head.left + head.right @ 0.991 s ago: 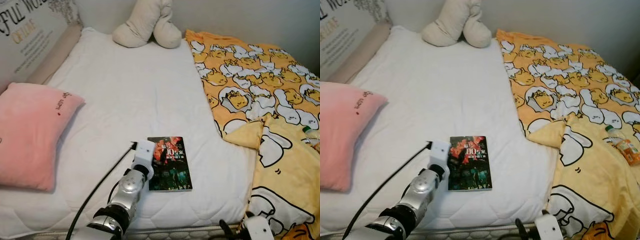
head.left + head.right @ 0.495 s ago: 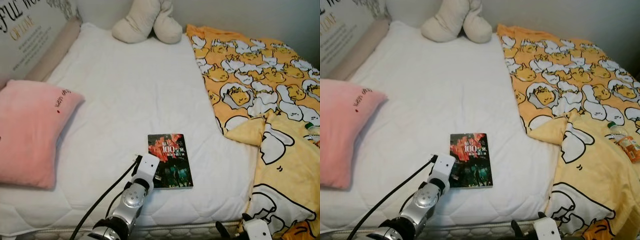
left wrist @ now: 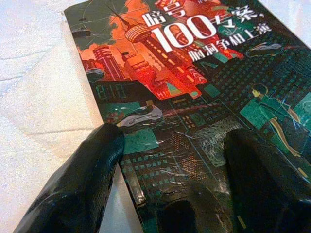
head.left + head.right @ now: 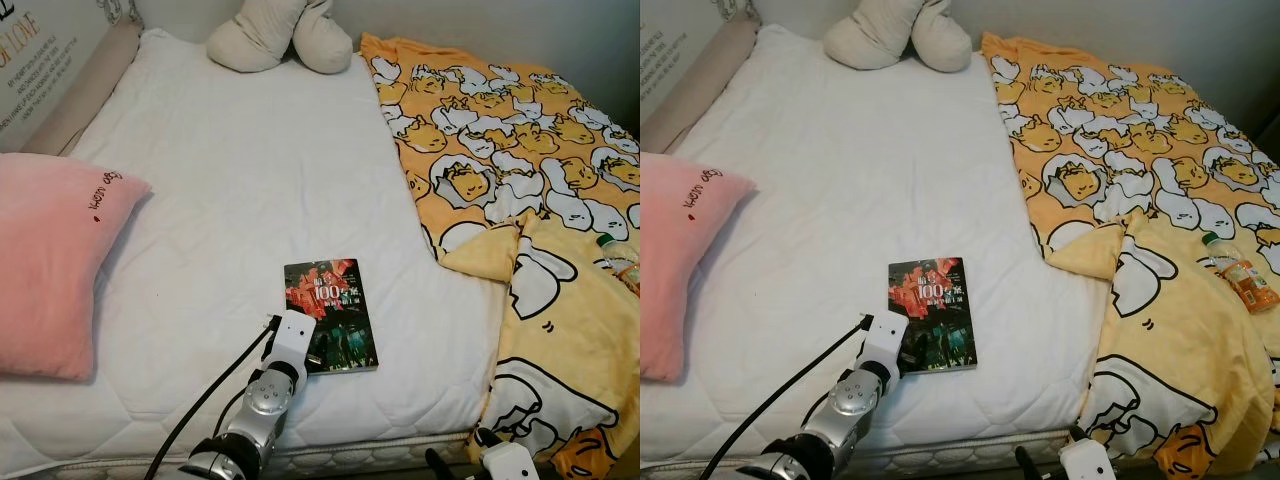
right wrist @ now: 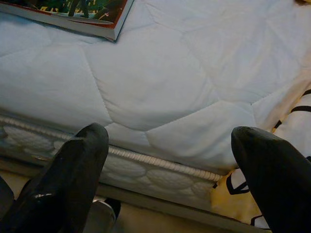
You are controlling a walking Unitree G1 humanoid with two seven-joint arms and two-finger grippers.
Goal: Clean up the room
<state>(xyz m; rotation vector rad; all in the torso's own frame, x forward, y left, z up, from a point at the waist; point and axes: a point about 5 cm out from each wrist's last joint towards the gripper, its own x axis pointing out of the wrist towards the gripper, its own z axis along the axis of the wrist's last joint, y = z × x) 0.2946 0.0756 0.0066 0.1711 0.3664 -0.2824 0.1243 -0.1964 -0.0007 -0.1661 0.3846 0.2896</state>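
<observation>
Reaching over the near edge of the bed (image 4: 250, 180), the left claw (image 3: 170, 160) sits at the book (image 4: 331, 315), fingers spread: one fingertip (image 3: 82, 179) on the white mattress just beside the book's edge, the other on the cover. Nothing pinched yet; book lies flat on the mattress, cover up, near the bed's front edge, approx midway between the pink pillow (image 4: 50, 260) & the yellow blanket (image 4: 500, 150). Cover: dark city art w/ red tower, big "100" + other characters.

Right claw (image 5: 170, 179) hangs low at the bed's front side, fingers wide apart, gripping nothing; its wrist view looks at the quilted mattress edge, piping seam, a corner of the book and a bit of yellow blanket.

Blanket w/ cartoon egg print covers the right part of the bed, one corner folded over. A drink bottle (image 4: 1238, 275) w/ orange label lies on it, far right. Beige plush toy (image 4: 280, 35) sits at the far end, by the wall. Headboard panel w/ lettering (image 4: 40, 60) runs along the left, behind the pillow.
</observation>
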